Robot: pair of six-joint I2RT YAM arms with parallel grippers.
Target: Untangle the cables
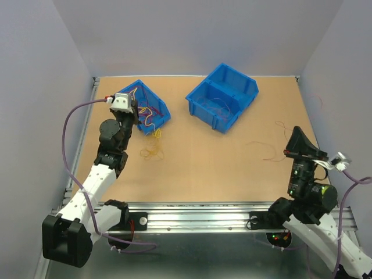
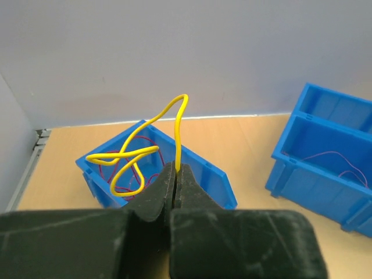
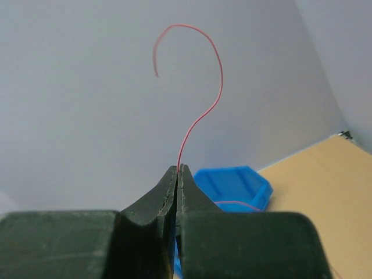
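- The left jaws are pinched shut on a yellow wire (image 2: 176, 133). It rises from the tips, arches over and falls in loose loops above the small blue bin (image 2: 212, 177).
- The rest of the cables (image 1: 146, 114) lie in that bin as a red tangle. A few yellow-orange curls (image 1: 154, 152) sit on the tabletop (image 1: 221, 174) just in front of it.
- The right jaws are also closed, on a single red wire (image 3: 221, 81). It curls free in the air like a question mark and touches nothing, so that strand looks fully separated.
- The step in hand appears to be drawing the yellow wire clear of the tangle. Lift it slowly and straight up, and watch whether any red strands ride up with its loops.
- The left wrist view does not show whether the yellow loops are hooked around the red wires below or only hang over them. Treat them as hooked until they come free.
- The wire is thin and held at the very tips of the jaws. Pull along the line of the jaws, because a sideways tug could let it slip out.
- The small bin looks light, so a snag might drag or tip it. If it shifts, ease back and change the angle of the pull.
- The right arm is well apart from the left and will not get in its way. The divided blue bin (image 1: 224, 96) holds a thin red strand, so it seems a likely place to set down the freed wires.
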